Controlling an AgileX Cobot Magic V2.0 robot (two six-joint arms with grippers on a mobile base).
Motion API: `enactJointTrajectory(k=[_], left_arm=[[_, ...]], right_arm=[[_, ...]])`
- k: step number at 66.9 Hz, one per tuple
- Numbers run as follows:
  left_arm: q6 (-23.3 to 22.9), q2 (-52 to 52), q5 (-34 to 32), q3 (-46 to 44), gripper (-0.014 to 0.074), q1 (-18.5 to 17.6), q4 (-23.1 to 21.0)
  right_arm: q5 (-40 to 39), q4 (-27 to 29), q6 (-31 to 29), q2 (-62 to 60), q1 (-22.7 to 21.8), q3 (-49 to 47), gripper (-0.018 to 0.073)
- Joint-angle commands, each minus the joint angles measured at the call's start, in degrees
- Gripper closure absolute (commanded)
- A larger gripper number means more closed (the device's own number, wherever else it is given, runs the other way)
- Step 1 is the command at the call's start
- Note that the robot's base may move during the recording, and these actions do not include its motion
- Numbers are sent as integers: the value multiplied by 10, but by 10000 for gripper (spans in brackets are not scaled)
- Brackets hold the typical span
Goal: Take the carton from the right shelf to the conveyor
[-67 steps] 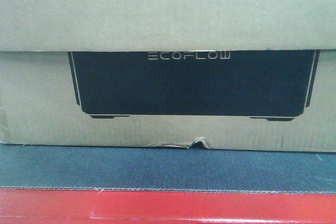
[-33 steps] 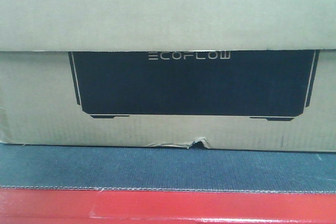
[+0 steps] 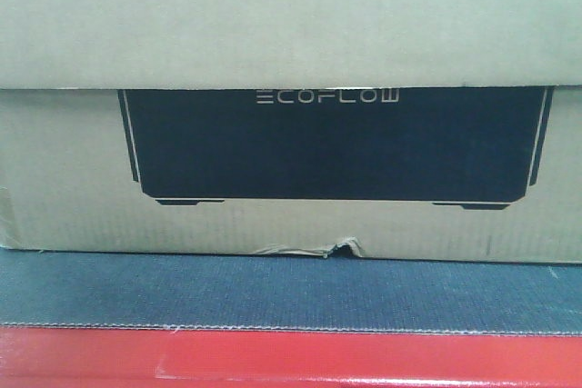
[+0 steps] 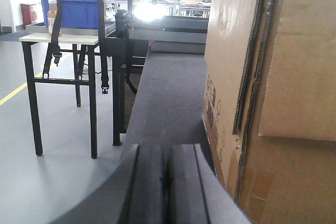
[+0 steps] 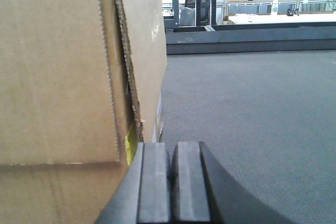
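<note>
The brown carton (image 3: 291, 34) with its black ECOFLOW panel fills the front view and rests on the dark grey conveyor (image 3: 291, 293), whose red frame (image 3: 291, 356) runs along the bottom. A small tear shows in the carton's bottom edge. In the left wrist view the carton (image 4: 273, 103) stands close on the right of my left gripper (image 4: 167, 153), which is shut and empty above the belt (image 4: 168, 93). In the right wrist view the carton (image 5: 63, 77) is close on the left of my right gripper (image 5: 171, 150), also shut and empty over the belt (image 5: 252, 103). The right shelf is out of view.
Left of the conveyor stands a black-legged table (image 4: 58, 38) carrying a blue bin (image 4: 71, 11) and a black bag with hanging straps. Grey floor with a yellow line lies beyond it. Past the belt's far end are a dark barrier (image 5: 247, 38), shelving and white tables.
</note>
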Motion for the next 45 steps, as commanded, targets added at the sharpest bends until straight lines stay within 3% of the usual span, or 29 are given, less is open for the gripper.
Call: enactJointTrajectory(k=[1, 45], left_arm=[[-3, -3, -15, 0, 596, 0, 4], [-3, -3, -15, 0, 596, 0, 4]], right_arm=[[-12, -4, -3, -4, -3, 0, 628], [-12, -4, -3, -4, -3, 0, 628]])
